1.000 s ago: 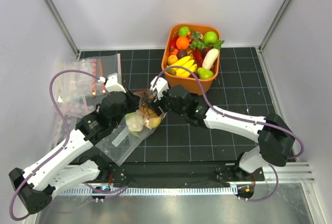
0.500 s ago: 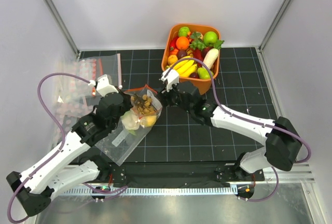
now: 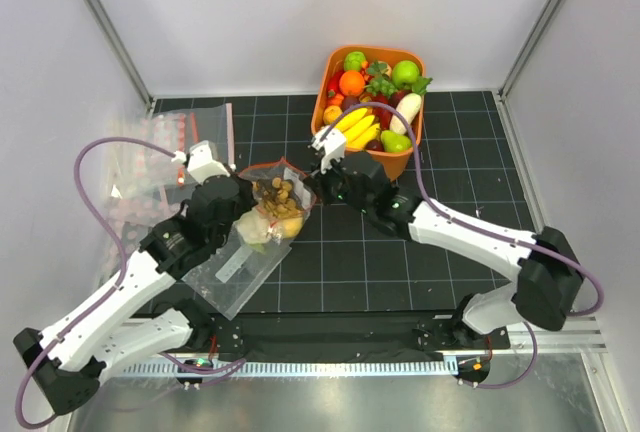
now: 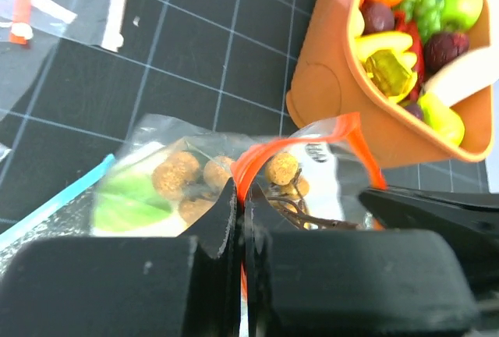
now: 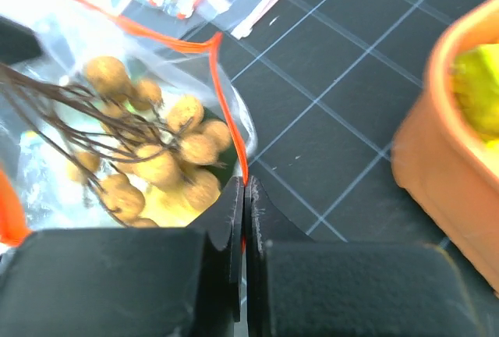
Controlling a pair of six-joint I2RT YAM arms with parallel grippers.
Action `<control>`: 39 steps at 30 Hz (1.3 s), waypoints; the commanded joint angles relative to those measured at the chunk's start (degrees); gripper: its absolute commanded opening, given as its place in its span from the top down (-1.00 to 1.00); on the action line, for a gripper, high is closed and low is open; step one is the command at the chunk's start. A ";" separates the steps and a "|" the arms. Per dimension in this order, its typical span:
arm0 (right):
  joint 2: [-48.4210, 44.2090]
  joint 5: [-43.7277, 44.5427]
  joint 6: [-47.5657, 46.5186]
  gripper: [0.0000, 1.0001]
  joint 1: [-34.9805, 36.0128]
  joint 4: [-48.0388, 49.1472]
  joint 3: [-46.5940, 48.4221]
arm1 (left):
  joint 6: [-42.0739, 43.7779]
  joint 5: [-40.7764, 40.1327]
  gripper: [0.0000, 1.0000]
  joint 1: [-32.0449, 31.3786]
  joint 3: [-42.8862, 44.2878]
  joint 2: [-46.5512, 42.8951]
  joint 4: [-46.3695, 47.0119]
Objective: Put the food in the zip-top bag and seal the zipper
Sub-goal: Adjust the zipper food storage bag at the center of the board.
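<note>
The zip-top bag (image 3: pixel 240 262) lies between the arms, its mouth lifted and spread. Inside it are a cluster of brown balls (image 3: pixel 276 195), the white cauliflower (image 3: pixel 254 233) and a yellow fruit (image 3: pixel 291 227). My left gripper (image 3: pixel 245 188) is shut on the left end of the red-orange zipper (image 4: pixel 312 130). My right gripper (image 3: pixel 311 188) is shut on the zipper (image 5: pixel 224 107) at the right end. The right wrist view shows the brown balls (image 5: pixel 168 157) just behind the strip. In the left wrist view a green leaf (image 4: pixel 129 200) shows through the plastic.
An orange basket (image 3: pixel 371 162) full of toy fruit stands just beyond the right gripper, close to the bag's mouth. Spare clear bags (image 3: pixel 160 157) lie at the left by the wall. A teal strip (image 4: pixel 54 200) of another bag lies beside the held one.
My right gripper stayed at the bag's mouth and shut on the right end of the zipper. The left gripper kept its hold and the mouth shifted slightly away from me.
</note>
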 commanded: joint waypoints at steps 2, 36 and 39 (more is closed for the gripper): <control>-11.77 6.87 1.86 0.98 -0.33 5.43 -2.62 | 4.23 9.00 1.00 0.07 5.87 5.61 2.83; -8.89 9.61 16.62 -0.22 -0.33 -19.34 3.16 | 4.69 15.01 0.99 0.07 5.80 10.64 5.38; -7.75 11.72 17.68 -0.22 -0.25 -22.33 4.92 | 2.40 8.09 0.99 0.07 5.27 9.15 3.18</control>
